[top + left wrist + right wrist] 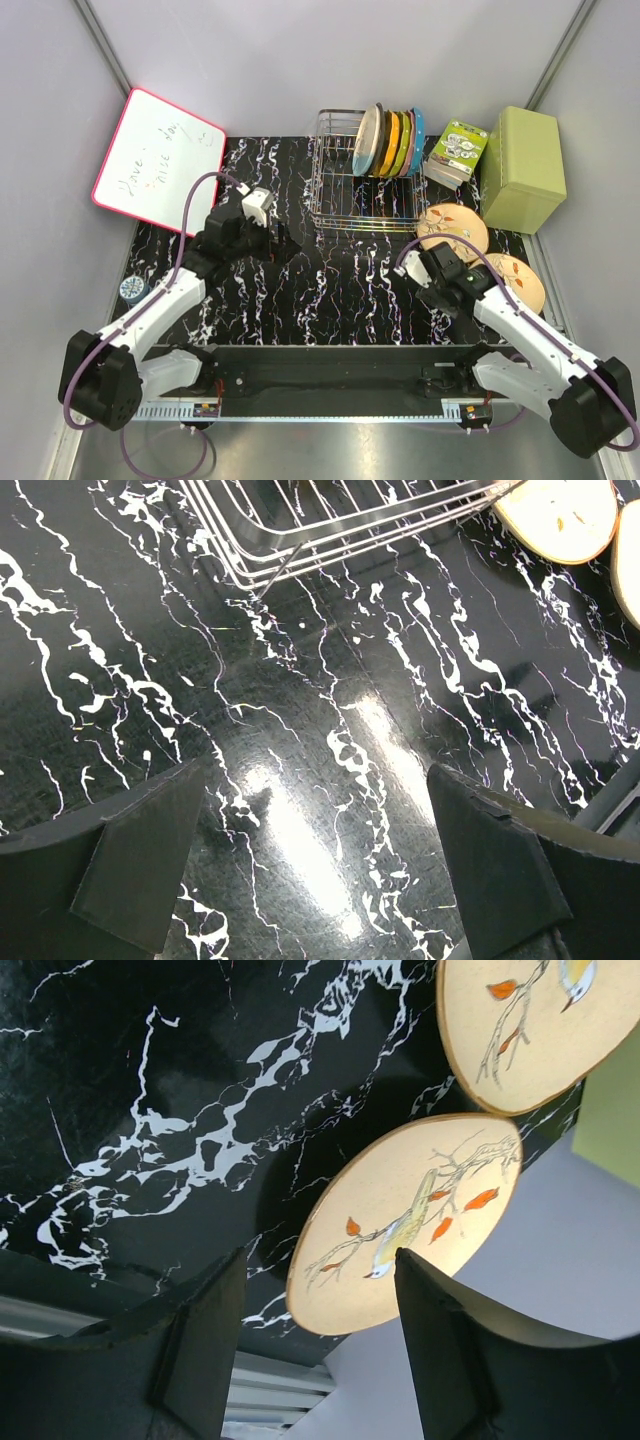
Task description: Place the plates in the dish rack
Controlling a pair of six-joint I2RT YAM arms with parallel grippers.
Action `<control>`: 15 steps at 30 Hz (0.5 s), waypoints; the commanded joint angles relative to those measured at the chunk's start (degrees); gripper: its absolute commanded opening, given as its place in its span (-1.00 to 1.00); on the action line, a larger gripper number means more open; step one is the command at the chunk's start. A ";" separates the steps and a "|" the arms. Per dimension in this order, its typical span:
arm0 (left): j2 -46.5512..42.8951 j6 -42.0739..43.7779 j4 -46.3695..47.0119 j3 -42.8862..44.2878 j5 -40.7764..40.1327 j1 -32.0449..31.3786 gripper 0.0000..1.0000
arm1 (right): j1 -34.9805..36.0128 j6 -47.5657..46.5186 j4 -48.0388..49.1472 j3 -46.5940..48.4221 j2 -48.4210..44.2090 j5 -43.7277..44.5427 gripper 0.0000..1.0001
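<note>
Roughly half done, by our read. Nearest us, the left gripper (315, 770) hangs spread and empty over the marbled black table (340, 290), lower left of the dish rack (365, 185). The right gripper (320, 1260) is also spread and empty, fingers just short of the near rim of the nearer peach plate (405, 1220), not closed on it. That plate lies flat at the right edge of the table, low right in the top view. It is tan with a darker rim and a bird on a twig with orange-brown leaves. The farther peach plate (530, 1020) lies flat just beside it, same pattern, close to the rack's lower right corner. Both are left to load. The rack, upper centre of the top view, is silver wire. Plates stand on edge bunched at its right end, with its left slots free. A cream and pale-blue plate (368, 140) leads and a teal-blue plate (418, 135) is last, with small orange and green plates between. An olive-green box (521, 170) sits at the upper right.
</note>
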 commanded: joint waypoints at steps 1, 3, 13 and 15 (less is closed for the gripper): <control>0.59 -0.58 0.76 3.41 1.50 0.68 0.98 | -0.01 5.61 3.23 -2.04 0.30 2.47 0.31; 0.76 -0.76 0.75 3.32 1.50 0.85 0.98 | -0.10 5.35 4.46 -3.01 0.31 4.58 0.28; 1.47 -1.90 1.55 2.79 1.85 0.85 0.98 | -0.10 4.03 10.97 -6.17 4.88 7.48 0.26; 1.56 -1.90 1.55 2.79 1.94 0.85 0.98 | -0.10 3.42 12.38 -7.92 4.61 8.54 0.26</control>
